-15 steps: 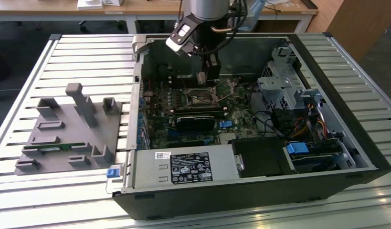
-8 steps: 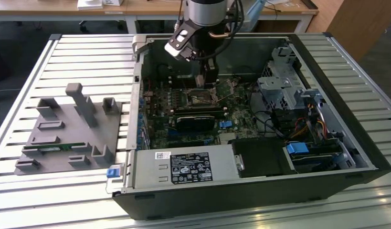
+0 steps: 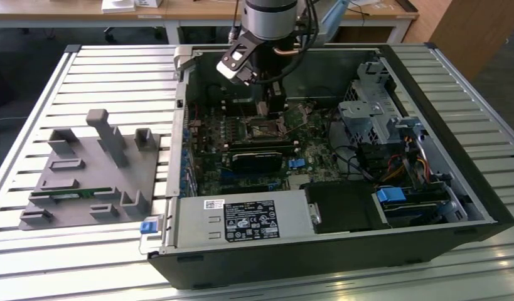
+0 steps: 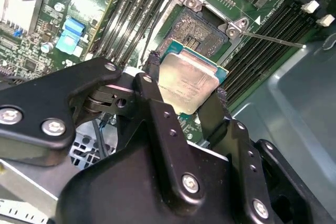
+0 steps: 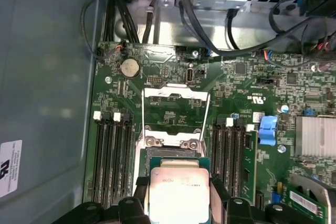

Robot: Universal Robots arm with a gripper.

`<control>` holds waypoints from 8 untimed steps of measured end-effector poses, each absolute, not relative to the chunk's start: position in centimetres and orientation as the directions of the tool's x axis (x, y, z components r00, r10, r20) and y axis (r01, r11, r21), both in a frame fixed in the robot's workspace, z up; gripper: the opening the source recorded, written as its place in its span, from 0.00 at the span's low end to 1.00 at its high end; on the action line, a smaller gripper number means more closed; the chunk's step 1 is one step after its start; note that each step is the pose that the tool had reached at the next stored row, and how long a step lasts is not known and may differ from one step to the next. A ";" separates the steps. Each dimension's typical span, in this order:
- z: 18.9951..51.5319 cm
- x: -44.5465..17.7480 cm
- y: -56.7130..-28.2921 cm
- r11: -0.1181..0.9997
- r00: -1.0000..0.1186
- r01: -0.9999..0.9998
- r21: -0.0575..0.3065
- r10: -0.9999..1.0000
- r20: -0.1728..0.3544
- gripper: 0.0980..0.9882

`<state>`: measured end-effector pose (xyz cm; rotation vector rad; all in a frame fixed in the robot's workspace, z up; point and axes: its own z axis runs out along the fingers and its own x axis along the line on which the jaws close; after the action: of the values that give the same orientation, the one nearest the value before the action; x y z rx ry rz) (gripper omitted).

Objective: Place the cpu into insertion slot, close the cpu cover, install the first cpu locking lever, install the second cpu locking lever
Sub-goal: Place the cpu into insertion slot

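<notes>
Our jaws pinch the cpu (image 4: 187, 83) by opposite edges near the insertion slot (image 4: 202, 27); we judge it light, stiff, fragile.

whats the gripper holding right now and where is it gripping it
The gripper holds the cpu, pinched between its fingers by two opposite side edges.

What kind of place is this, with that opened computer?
Probably a robotics lab or test workshop: an open desktop computer case lies on a slatted metal table, a grey fixture block sits beside it, and the arm's gripper holds a cpu.
</notes>
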<state>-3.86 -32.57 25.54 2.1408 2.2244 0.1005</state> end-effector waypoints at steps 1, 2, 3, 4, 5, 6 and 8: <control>25.4 -3.9 -32.5 0.038 -0.039 0.996 0.083 0.999 0.007 0.50; 25.3 -3.9 -32.5 0.038 -0.039 0.996 0.083 0.999 0.007 0.50; 25.2 -3.9 -32.5 0.038 -0.039 0.996 0.083 0.999 0.007 0.50; 25.1 -3.9 -32.5 0.038 -0.038 0.996 0.083 0.999 0.007 0.50; 25.0 -4.0 -32.5 0.038 -0.038 0.996 0.083 0.999 0.007 0.50; 24.9 -4.0 -32.5 0.037 -0.038 0.996 0.083 0.999 0.007 0.50; 24.8 -4.2 -32.5 0.037 -0.037 0.996 0.083 0.999 0.007 0.50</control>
<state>-4.17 -32.45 24.77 2.1421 2.2231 0.1003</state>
